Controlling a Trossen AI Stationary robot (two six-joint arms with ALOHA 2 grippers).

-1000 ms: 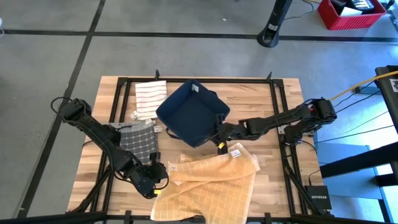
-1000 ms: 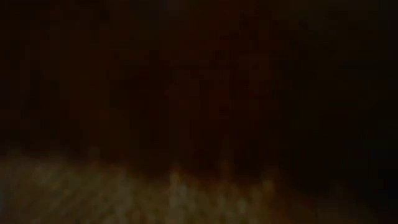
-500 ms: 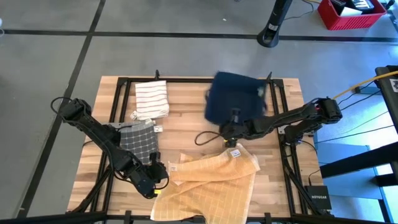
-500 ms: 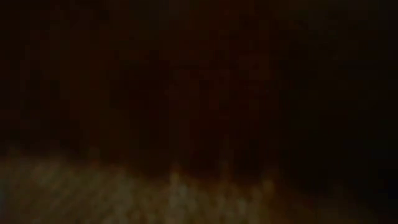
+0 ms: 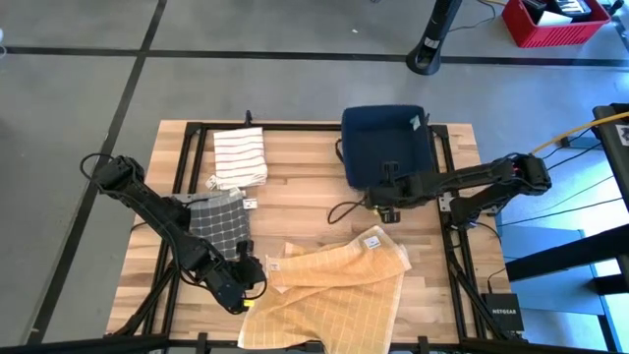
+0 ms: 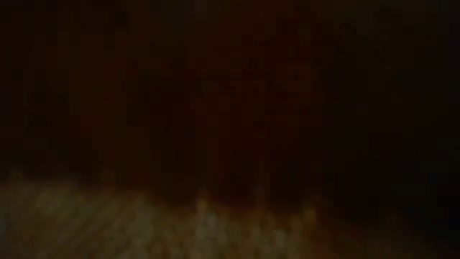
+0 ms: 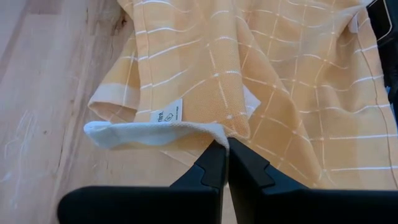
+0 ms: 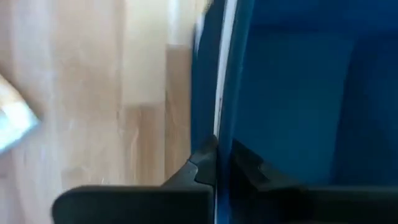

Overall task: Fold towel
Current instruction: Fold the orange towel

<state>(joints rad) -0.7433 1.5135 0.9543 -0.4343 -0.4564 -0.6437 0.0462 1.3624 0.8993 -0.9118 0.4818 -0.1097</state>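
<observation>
A yellow towel (image 5: 334,290) with a white grid lies crumpled on the near middle of the table, one end hanging over the near edge. My left gripper (image 5: 257,277) is shut at the towel's left edge (image 7: 219,144). A dark blue fabric bin (image 5: 385,146) sits flat on its bottom at the far right. My right gripper (image 5: 377,197) is shut on the bin's near wall (image 8: 216,155). The low view is dark and shows nothing clear. My left gripper pinches the yellow towel's white hem (image 7: 186,129) between its two fingertips, coming down at a slant from the table's left. The hem is raised a little off the wood; the rest of the towel lies slack on the table. My right gripper pinches the bin's near wall at its rim (image 8: 221,106), the wall standing between the two fingers. It reaches from the table's right. The bin rests on the table.
A white striped towel (image 5: 241,155) lies folded at the far left, and a grey checked towel (image 5: 218,216) lies folded near it beside my left arm. Bare wood shows in the middle of the table (image 5: 295,197).
My right gripper has gone toward the table's right and far edges with the blue bin. The bin stood tilted and turned cornerwise at the table's middle; now it sits square and flat at the far right. My left gripper and the yellow towel have kept still.
</observation>
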